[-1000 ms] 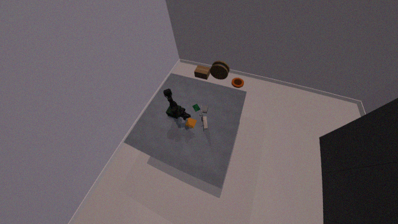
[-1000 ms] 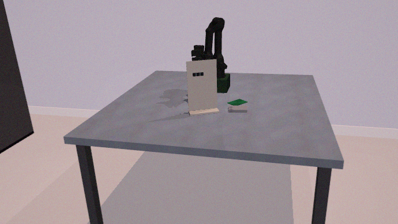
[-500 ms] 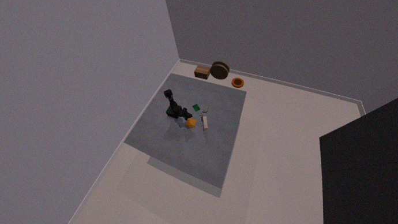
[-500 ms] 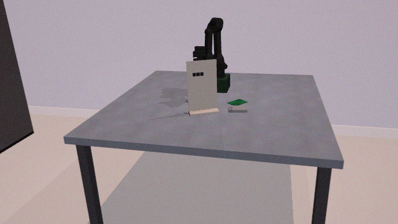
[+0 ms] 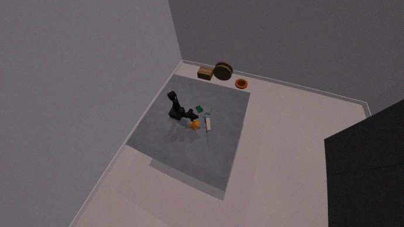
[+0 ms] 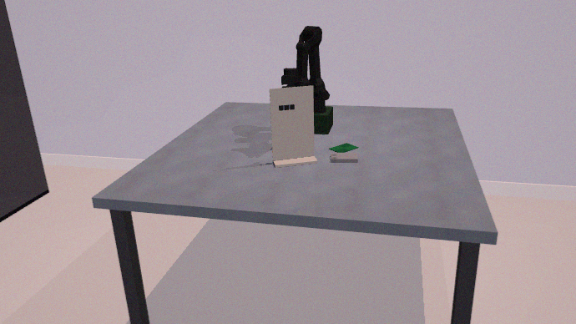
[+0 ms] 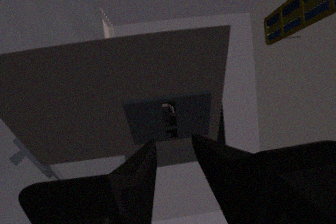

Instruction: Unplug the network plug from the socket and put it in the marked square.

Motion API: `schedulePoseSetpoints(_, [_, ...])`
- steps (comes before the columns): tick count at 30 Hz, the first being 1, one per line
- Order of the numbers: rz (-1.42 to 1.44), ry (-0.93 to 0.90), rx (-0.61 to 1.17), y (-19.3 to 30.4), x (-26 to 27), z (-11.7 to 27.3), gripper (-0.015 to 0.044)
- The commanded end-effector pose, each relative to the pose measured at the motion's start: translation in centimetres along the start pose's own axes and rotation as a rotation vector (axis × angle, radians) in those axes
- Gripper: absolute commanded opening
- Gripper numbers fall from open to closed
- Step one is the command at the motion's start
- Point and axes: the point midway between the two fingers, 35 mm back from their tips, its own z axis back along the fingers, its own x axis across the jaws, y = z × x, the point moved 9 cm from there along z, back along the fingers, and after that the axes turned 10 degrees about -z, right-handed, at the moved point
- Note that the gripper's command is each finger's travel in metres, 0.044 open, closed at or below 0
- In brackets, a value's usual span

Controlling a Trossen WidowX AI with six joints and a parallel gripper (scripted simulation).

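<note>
The upright panel [image 6: 293,133] [image 7: 90,90] stands on the table [image 5: 184,155] [image 6: 382,192]. Its dark socket plate [image 7: 192,117] has a horizontal row of openings. A small pale piece [image 7: 168,106], apparently on the plug, shows at one opening; the tab is not clear. My gripper [image 5: 198,117] [image 7: 173,141] is partly open with nothing between its fingers, facing the panel with the socket ahead of the fingertips. The panel hides it in the exterior view. A green square [image 5: 199,109] [image 6: 344,147] and an orange patch [image 5: 194,124] lie on the table; which one is the marked square is unclear.
The panel's pale foot [image 5: 208,124] [image 6: 295,161] rests on the table. A small flat grey device [image 5: 208,112] [image 6: 346,158] lies beside the panel, near the green square. A brown box, a round brown object and an orange ring stand on the floor beyond the table.
</note>
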Motion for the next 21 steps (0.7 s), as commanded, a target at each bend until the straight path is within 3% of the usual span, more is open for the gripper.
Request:
schedulePoseSetpoints(1, [0.003, -0.002, 0.003, 0.0, 0.1, -0.7, 0.0156])
schedulePoseSetpoints(21, [0.002, 0.001, 0.003, -0.7, 0.1, -3.8, 0.0156])
